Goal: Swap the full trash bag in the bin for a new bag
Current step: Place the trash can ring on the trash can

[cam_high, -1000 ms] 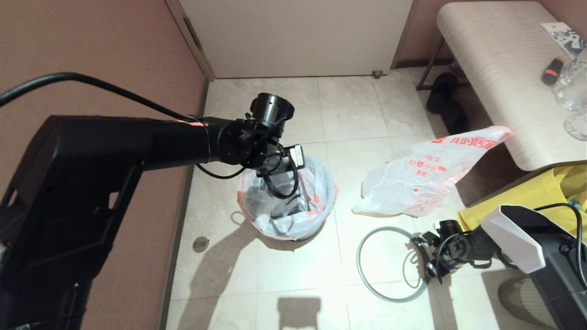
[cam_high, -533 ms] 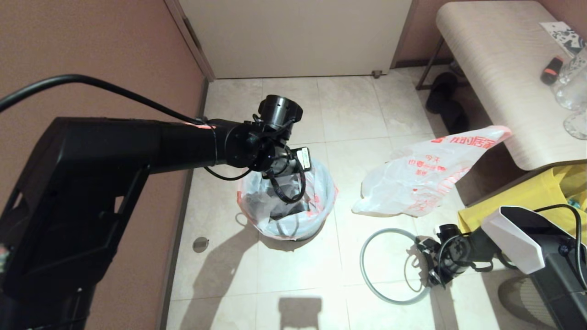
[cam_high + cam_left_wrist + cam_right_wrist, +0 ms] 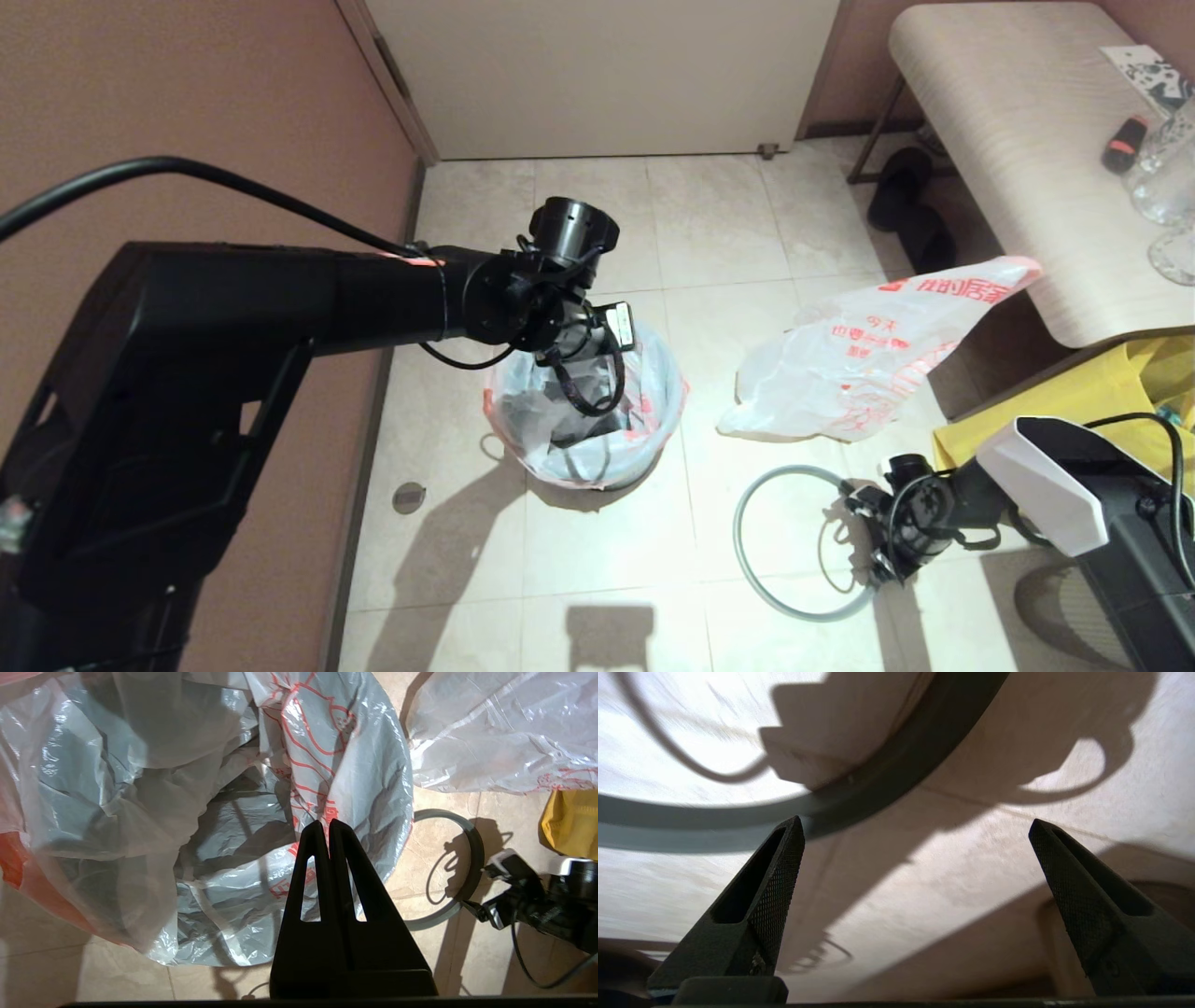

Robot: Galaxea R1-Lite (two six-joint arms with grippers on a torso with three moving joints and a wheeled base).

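The left gripper (image 3: 325,823) has its two black fingers pressed flat together, with nothing visibly caught between the tips. It hangs over the mouth of the bin (image 3: 597,478), pointing down into the new bag (image 3: 140,812), whose crinkled translucent plastic lines the opening and folds outward over the rim, with a pink-red edge showing on the outer fold. In the head view the left arm reaches in from nine o'clock to the middle of the floor, its wrist covering much of the bin's opening; the bin's bag-covered rim still shows at its six o'clock side.

The right gripper (image 3: 915,828) stands spread wide, fingertips well apart and empty, low over the tile. The grey hoop (image 3: 896,772) lies flat on the floor just beyond those tips; one fingertip sits right at the hoop's band, though whether it touches cannot be told. In the head view this gripper (image 3: 878,546) is at about four o'clock from the bin, at the three o'clock side of the hoop (image 3: 747,560).

The full trash bag (image 3: 859,359), lumpy and printed with bold red characters, rests on the floor at about two o'clock from the bin, well apart from it and just beyond the hoop, its upper end against the edge of a pale bench (image 3: 1018,140). A yellow fabric bag (image 3: 1064,411) sits under the bench, next to the right arm.
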